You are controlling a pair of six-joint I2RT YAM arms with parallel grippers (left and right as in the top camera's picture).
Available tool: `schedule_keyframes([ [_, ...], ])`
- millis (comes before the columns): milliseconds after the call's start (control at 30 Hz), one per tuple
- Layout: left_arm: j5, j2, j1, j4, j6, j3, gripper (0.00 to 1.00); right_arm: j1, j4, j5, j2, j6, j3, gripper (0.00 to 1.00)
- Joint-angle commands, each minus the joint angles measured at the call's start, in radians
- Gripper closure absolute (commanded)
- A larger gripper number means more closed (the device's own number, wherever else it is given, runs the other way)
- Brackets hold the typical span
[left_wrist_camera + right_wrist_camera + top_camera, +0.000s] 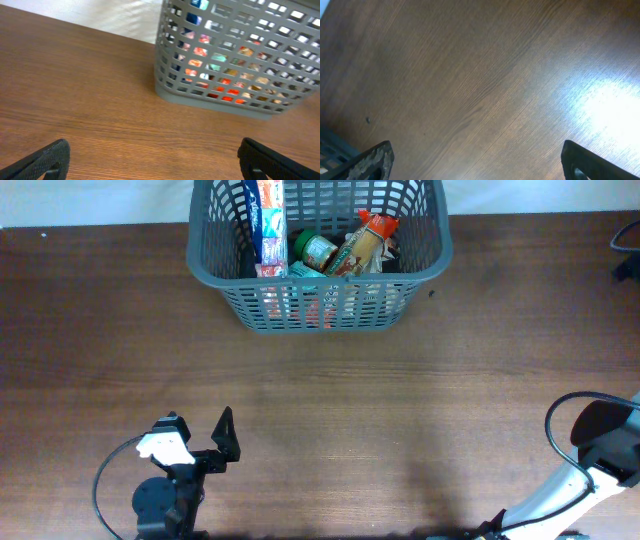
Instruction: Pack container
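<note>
The dark grey slotted container [318, 308] stands at the far middle of the table. It holds a tall blue, white and red box [270, 225], a green-lidded jar [318, 250] and an orange and tan packet [362, 242]. My left gripper [212, 448] is at the near left, far from the container, open and empty. In the left wrist view the container [235, 65] is ahead to the right, and the open fingers [155, 161] frame bare wood. My right arm [600, 442] is at the near right edge. Its gripper [480, 161] is open and empty over bare wood.
The brown wooden table [330, 410] stretches between both arms and the container. A white surface [115, 17] lies beyond the table's far edge. A corner of the container [327, 150] shows at the lower left of the right wrist view. A black cable [560, 425] loops by the right arm.
</note>
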Motion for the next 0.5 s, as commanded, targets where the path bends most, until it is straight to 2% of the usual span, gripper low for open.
schedule_keyframes([
  [0,-0.053,-0.01,0.007,0.006,0.005,-0.008,0.01,-0.003,-0.006,0.013,-0.009,0.001,0.001,0.01],
  [367,-0.053,-0.01,0.007,0.002,0.086,-0.008,0.01,-0.003,-0.006,0.013,-0.009,0.001,0.001,0.01],
  [467,-0.053,-0.01,0.007,0.002,0.156,-0.008,0.01,-0.003,-0.006,0.013,-0.009,0.001,0.001,0.01],
])
